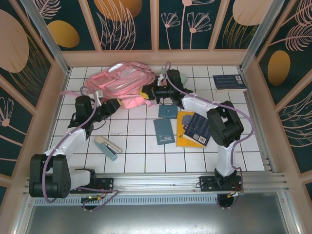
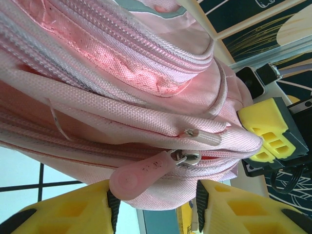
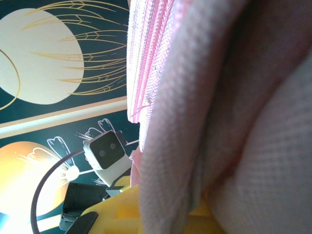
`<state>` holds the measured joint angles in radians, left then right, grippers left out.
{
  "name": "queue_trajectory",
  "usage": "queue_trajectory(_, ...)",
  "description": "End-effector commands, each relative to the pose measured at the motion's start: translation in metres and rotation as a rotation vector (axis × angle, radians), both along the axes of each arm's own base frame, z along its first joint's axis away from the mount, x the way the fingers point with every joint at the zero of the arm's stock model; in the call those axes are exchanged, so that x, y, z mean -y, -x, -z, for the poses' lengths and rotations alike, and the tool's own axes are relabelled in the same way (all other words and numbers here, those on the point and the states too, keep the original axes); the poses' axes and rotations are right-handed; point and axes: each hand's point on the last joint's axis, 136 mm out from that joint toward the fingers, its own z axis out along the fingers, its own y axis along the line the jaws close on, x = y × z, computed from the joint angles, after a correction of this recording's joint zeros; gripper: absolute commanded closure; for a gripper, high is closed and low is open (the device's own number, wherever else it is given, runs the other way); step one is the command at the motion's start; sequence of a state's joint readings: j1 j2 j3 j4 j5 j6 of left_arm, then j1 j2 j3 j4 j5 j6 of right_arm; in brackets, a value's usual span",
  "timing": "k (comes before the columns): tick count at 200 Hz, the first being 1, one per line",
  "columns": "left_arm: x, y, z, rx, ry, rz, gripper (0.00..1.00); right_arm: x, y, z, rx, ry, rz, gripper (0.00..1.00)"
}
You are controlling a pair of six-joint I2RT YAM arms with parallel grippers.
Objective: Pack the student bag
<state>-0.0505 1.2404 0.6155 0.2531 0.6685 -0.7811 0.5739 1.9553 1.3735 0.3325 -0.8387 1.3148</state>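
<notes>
Item: student bag [image 1: 119, 83], pink, lying at upper centre-left of the white tiled worktop [image 1: 141, 158].
At its lower edge: left tool [image 2: 156, 207], yellow fingers apart on either side of the pink zip pull [image 2: 141, 175]. Whether they press the fabric cannot be told.
At its right edge: right tool [image 1: 145, 91], closed tight on a fold of bag fabric.
Centre-right: teal notebooks [image 1: 164, 130], yellow book [image 1: 185, 130].
Lower left: small pale green case [image 1: 107, 147].

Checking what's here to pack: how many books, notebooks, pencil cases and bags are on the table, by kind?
Books: 3
Teal notebooks: 2
Pencil case: 1
Pink backpack: 1
Total: 7
</notes>
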Motion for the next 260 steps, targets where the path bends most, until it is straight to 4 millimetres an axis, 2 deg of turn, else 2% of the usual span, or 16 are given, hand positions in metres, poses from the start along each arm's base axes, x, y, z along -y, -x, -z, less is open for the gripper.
queue_trajectory(1,-0.004,-0.003,-0.013,0.046,-0.029,-0.006,0.53,-0.011,0.013,-0.055,0.166,-0.096,-0.077,1.0)
queue_trajectory(38,-0.007,-0.006,-0.01,0.036,-0.042,-0.029,0.52,-0.012,0.015,-0.06,0.177,-0.101,-0.08,1.0)
queue_trajectory(82,-0.007,-0.015,-0.02,0.061,-0.013,-0.046,0.52,-0.015,0.019,-0.064,0.188,-0.101,-0.091,1.0)
queue_trajectory(113,-0.008,-0.018,-0.029,0.081,-0.02,-0.045,0.53,-0.015,0.019,-0.059,0.185,-0.089,-0.092,1.0)
queue_trajectory(145,-0.007,-0.018,-0.027,0.071,-0.028,-0.038,0.53,-0.015,0.018,-0.06,0.186,-0.094,-0.093,1.0)
queue_trajectory(249,-0.005,-0.021,-0.01,0.04,-0.021,-0.026,0.69,-0.018,0.019,-0.065,0.197,-0.098,-0.101,1.0)
queue_trajectory(260,-0.005,-0.021,-0.008,0.035,-0.02,-0.024,0.75,-0.019,0.02,-0.067,0.201,-0.099,-0.103,1.0)
